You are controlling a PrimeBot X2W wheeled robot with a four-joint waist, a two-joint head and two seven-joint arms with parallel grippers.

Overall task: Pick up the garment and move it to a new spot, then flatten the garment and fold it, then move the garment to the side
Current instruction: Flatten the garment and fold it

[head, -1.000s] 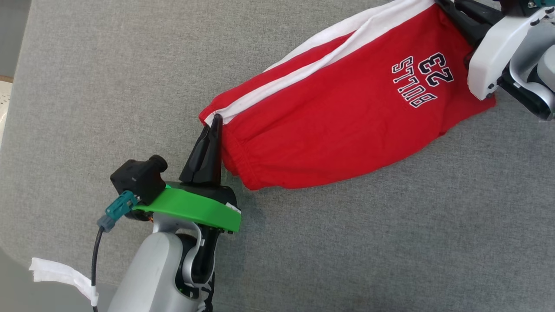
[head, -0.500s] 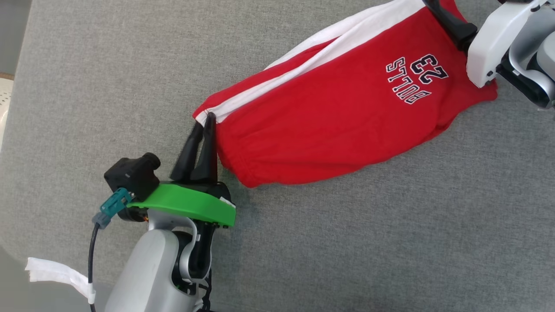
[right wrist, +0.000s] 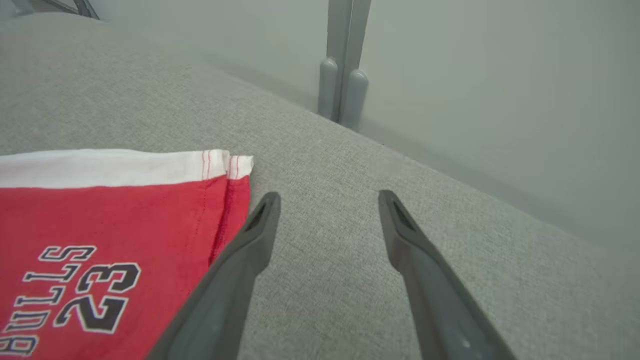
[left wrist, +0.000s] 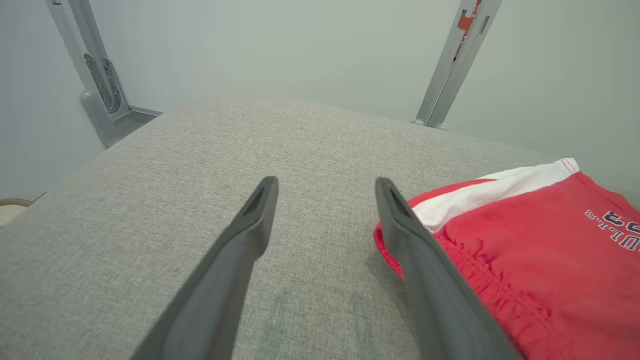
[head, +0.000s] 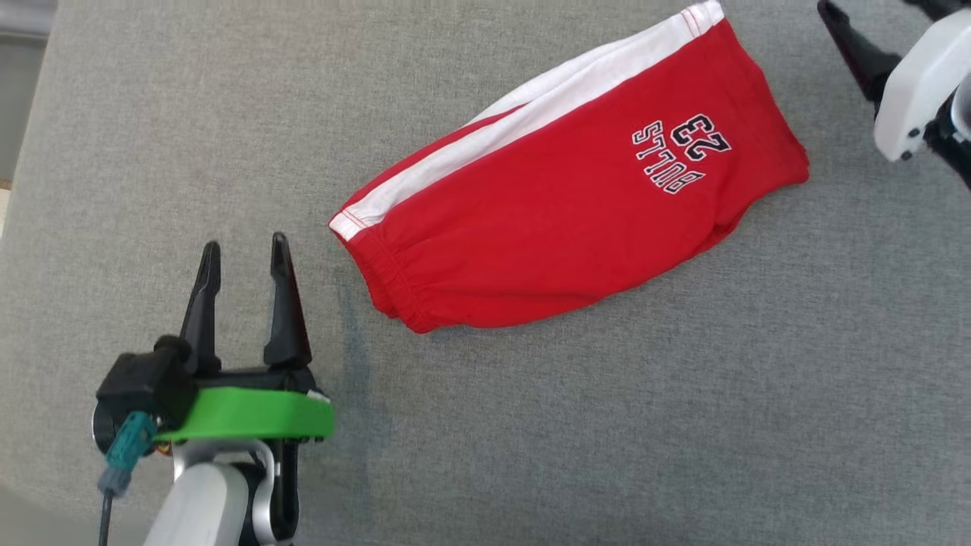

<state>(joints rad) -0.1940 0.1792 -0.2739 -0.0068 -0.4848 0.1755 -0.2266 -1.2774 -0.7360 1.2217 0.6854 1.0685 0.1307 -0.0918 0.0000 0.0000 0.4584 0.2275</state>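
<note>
- The red garment [head: 561,220] lies doubled flat on the grey cushion [head: 607,425], seemingly ready for another fold.
- The left gripper [head: 245,243] and right gripper [right wrist: 329,196] stand spread and empty beside its opposite ends, clear of the cloth.

We see the shorts [head: 561,220] lying slantwise on the table [head: 607,425], with the waistband end nearer us on the left and the leg end farther off on the right. Our left pincer [head: 245,243] stands just left of the waistband, apart from it, over bare table. Our right pincer [right wrist: 328,196] sits just right of the leg hem, clear of the cloth. Behind the table's far edge we find two posts [left wrist: 457,60], one on the left and one on the right.
</note>
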